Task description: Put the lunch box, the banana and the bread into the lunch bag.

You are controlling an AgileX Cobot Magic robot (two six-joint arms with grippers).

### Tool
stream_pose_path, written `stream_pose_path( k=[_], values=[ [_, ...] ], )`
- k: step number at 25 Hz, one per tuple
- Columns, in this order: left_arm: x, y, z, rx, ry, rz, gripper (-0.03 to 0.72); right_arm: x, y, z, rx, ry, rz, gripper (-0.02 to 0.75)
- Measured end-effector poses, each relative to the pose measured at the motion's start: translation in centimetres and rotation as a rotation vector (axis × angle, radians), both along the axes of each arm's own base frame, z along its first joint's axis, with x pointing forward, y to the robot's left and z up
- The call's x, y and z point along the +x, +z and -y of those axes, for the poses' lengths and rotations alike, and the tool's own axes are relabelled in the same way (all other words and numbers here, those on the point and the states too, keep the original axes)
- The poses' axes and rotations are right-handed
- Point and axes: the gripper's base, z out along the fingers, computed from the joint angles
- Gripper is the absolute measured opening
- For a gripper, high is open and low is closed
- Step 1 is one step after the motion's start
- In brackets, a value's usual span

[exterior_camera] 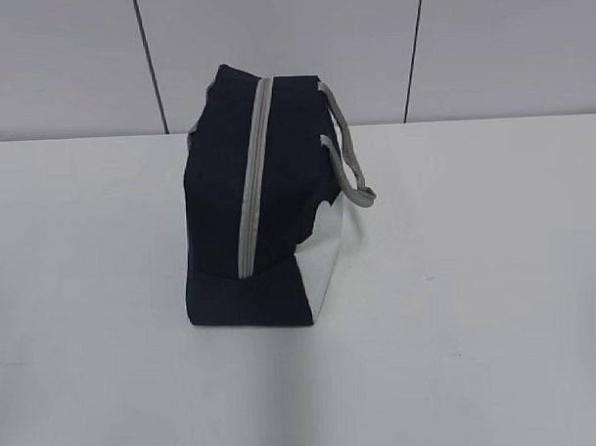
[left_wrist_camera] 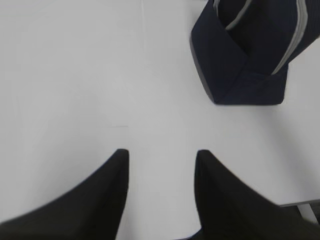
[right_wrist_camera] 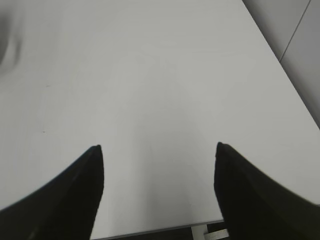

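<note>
Fingers are absent from the exterior view, where only the lunch bag [exterior_camera: 263, 200] shows, resting near the middle of the white tabletop [exterior_camera: 478, 324] with its grey zipper [exterior_camera: 252, 181] drawn closed along the top and the grey handles [exterior_camera: 347, 163] drooping to the right; the lunch box, banana and bread are not seen anywhere, so whether they are inside cannot be told. If they are not yet packed, the closed zipper is the risk: nothing can go in until it is opened, and a tug on a soft, light bag could drag or tip it rather than open it. Behind the tabletop's far edge stands a pale panelled wall [exterior_camera: 272, 48] with dark seams. From the left wrist view, the left fingers [left_wrist_camera: 161, 192] stand moderately apart and empty above bare tabletop, the bag lying toward the far right; a reach from here could nudge the bag's corner. From the right wrist view, the right fingers [right_wrist_camera: 159, 190] stand wide apart, holding nothing, near the tabletop's right and near edges, with grey wall [right_wrist_camera: 300, 45] showing beyond the right edge; the bag is mostly out of frame here.
</note>
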Motion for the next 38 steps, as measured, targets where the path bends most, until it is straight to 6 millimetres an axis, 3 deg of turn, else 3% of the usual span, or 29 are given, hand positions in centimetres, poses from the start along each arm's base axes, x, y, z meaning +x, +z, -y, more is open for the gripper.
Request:
stream_pose_path(
  k=[38],
  values=[
    [0.06, 0.00, 0.07, 0.000, 0.055, 0.000, 0.298, 0.00, 0.00, 0.00, 0.000, 0.000, 0.000, 0.511]
  ],
)
